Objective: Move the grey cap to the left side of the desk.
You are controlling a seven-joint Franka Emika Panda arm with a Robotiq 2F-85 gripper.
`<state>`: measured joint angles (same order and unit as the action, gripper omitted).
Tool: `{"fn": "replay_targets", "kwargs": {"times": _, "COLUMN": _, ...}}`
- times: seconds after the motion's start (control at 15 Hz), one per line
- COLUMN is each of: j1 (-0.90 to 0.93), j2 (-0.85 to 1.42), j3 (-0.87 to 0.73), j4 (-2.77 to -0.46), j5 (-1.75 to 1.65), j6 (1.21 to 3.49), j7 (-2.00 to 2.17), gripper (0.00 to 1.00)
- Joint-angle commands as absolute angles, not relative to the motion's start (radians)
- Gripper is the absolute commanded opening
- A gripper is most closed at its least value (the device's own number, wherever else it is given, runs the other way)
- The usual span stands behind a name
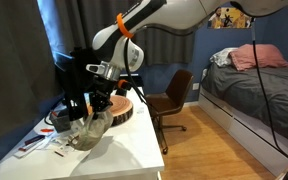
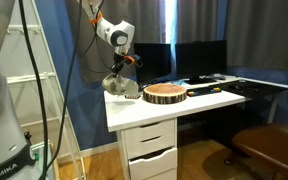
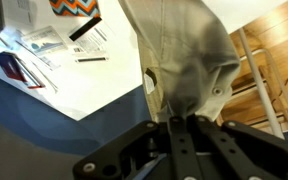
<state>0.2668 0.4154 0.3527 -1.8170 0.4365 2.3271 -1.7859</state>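
Observation:
The grey cap (image 1: 87, 131) hangs limp from my gripper (image 1: 81, 109) just above the white desk (image 1: 124, 150). In the wrist view the cap (image 3: 179, 55) drapes down from my fingertips (image 3: 174, 118), which are pinched shut on its fabric. In an exterior view the cap (image 2: 116, 85) hangs near the desk's (image 2: 184, 103) end, beside the round wood slab (image 2: 165, 94), under the gripper (image 2: 118, 68).
The bark-edged wood slab (image 1: 117, 108) lies on the desk behind the cap. Papers and pens (image 3: 54, 45) lie on the desk. A brown swivel chair (image 1: 170, 98) stands by the desk. A bed (image 1: 254, 85) fills the far side. A ladder (image 2: 34, 90) stands by the desk's end.

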Motion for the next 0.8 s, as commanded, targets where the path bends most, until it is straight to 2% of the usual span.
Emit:
{"fn": "replay_targets", "kwargs": {"times": 0.0, "j1": 0.300, "j2": 0.503, "j3": 0.343, "j4": -1.764, "j5": 0.341, "j6": 2.442, "j7": -1.652, "gripper": 0.02}}
{"fn": "replay_targets", "kwargs": {"times": 0.33, "j1": 0.307, "j2": 0.606, "j3": 0.362, "j4": -1.715, "j5": 0.252, "j6": 2.494, "j7": -1.517, "gripper": 0.04}}
{"fn": "replay_targets", "kwargs": {"times": 0.4, "j1": 0.299, "j2": 0.617, "j3": 0.374, "j4": -1.708, "j5": 0.249, "j6": 2.474, "j7": -1.512, "gripper": 0.30}}
{"fn": "replay_targets", "kwargs": {"times": 0.47, "j1": 0.291, "j2": 0.623, "j3": 0.385, "j4": -1.705, "j5": 0.246, "j6": 2.458, "j7": -1.511, "gripper": 0.31}}
{"fn": "replay_targets", "kwargs": {"times": 0.73, "j1": 0.237, "j2": 0.585, "j3": 0.433, "j4": -1.728, "j5": 0.270, "j6": 2.343, "j7": -1.562, "gripper": 0.58}}
